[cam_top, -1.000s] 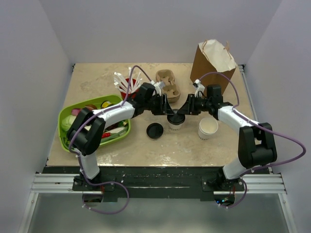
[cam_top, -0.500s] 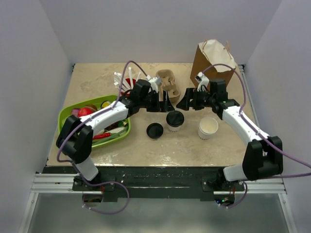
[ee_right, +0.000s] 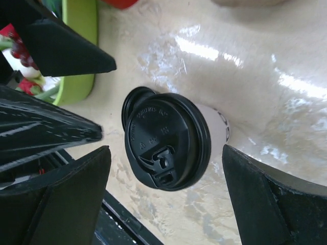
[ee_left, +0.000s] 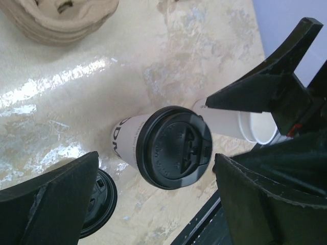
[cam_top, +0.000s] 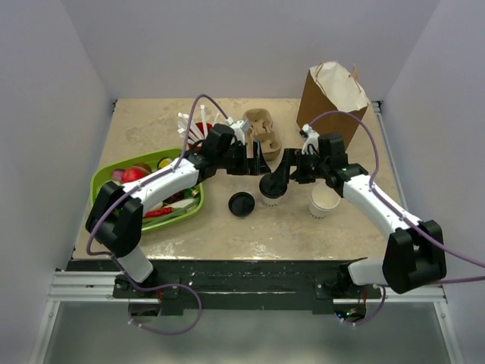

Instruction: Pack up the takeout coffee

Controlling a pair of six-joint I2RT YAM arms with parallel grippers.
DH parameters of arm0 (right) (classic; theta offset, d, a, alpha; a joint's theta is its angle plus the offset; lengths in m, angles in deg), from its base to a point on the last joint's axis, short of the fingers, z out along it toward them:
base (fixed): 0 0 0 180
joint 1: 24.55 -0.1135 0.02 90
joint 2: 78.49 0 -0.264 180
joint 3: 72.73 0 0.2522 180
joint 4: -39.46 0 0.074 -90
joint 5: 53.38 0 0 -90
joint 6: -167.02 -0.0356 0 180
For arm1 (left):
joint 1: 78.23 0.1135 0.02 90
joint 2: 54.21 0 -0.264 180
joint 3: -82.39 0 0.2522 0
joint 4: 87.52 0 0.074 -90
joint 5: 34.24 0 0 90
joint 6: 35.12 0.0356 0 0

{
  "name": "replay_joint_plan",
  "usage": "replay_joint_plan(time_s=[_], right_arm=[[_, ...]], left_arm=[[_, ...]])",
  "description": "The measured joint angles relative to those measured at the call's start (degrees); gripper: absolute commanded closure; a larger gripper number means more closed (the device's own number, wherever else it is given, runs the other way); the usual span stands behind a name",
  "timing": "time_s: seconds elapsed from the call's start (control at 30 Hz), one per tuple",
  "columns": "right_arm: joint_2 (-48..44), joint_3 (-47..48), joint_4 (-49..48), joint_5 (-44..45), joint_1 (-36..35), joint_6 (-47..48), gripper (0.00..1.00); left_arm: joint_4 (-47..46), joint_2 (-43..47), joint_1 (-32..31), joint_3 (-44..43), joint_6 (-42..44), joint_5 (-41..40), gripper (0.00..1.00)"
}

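Note:
The takeout coffee [cam_top: 271,189] is a white cup with a black sip lid, standing upright mid-table. In the left wrist view the takeout coffee [ee_left: 172,148] lies just ahead of my left gripper [ee_left: 156,159], which is open and not touching it. In the right wrist view the takeout coffee [ee_right: 167,140] sits between the wide-apart fingers of my open right gripper [ee_right: 166,153], with gaps on both sides. From above, the left gripper [cam_top: 255,162] is behind the cup's left side and the right gripper [cam_top: 283,173] is at its right.
A loose black lid [cam_top: 241,203] lies left of the coffee and a lidless white cup [cam_top: 324,199] stands to its right. Behind are a pulp cup carrier [cam_top: 261,129] and a brown paper bag [cam_top: 332,95]. A green tray [cam_top: 102,216] of food sits at left.
Both grippers opened and lifted off the coffee's lid. The right gripper then came back down beside the cup; the left is still moving.

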Motion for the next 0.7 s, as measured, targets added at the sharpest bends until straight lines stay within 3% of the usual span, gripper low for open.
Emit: replay_joint_plan(time_s=[0.27,0.37,0.4,0.53,0.7], right_arm=[[2.5,-2.3,-0.4,4.8,-2.8,-4.2,0.18],[2.5,-3.9,-1.1,5.7,-2.7,-5.0,0.29],[2.5,-4.5,-1.4,5.7,-2.7,-5.3,0.39],[2.6,-5.8,-3.6,4.0,-2.8,-7.0,0.54],[3.1,-7.6,-8.2,2.3,-3.0,-8.4,0.63]], left_arm=[[-0.1,-6.8,-0.4,0.0,-0.2,1.5,0.06],[-0.1,-7.9,-0.6,0.0,-0.6,1.8,0.11],[-0.2,-8.1,-0.6,0.0,-0.7,2.0,0.12],[-0.6,-8.5,-0.6,0.0,-0.9,2.5,0.19],[-0.8,-8.5,-0.5,0.0,-1.4,2.8,0.24]])
